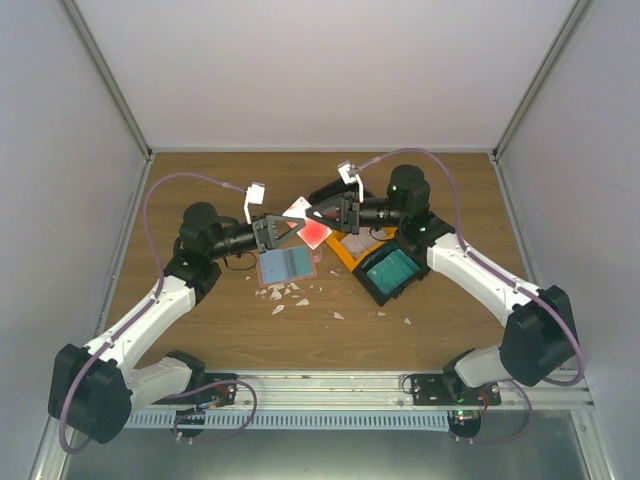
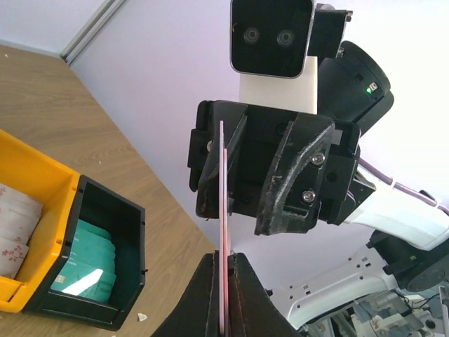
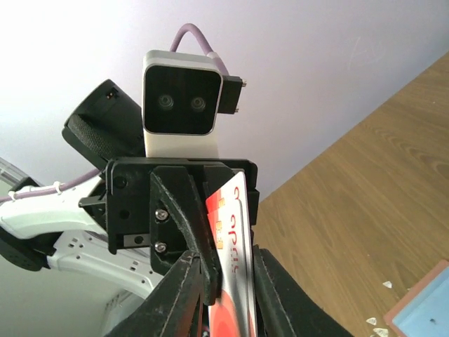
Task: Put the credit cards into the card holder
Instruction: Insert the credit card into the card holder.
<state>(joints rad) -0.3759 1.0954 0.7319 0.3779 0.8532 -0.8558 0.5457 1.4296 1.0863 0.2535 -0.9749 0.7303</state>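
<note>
Above the middle of the brown wooden worktop, a thin red-and-white plastic credit card is held in the air between the two arms. Seen from overhead, it sits just past the far right corner of the salmon-pink folding card holder. The holder lies open on the wood with its light blue pocketed inside facing up.

The left jaws are closed on the card; the left wrist view shows it edge-on, a pale sliver pinched between both fingers. The right jaws stand apart around its other end. The card runs close along one finger there and, as far as the wrist views tell, is not clamped.

The card should be light, stiff across its width and a little springy along its length, with glossy faces that slip easily. A flat pinch on both faces near one short end looks the safest hold, since it leaves the opposite end free to enter a pocket. The face is white with red lettering too blurred to read and a red patch toward one end.

Right of the holder, an orange plastic bin holds pale whitish-pink cards, and a black plastic bin holds teal cards. Small white scraps lie by the holder's near edge.
</note>
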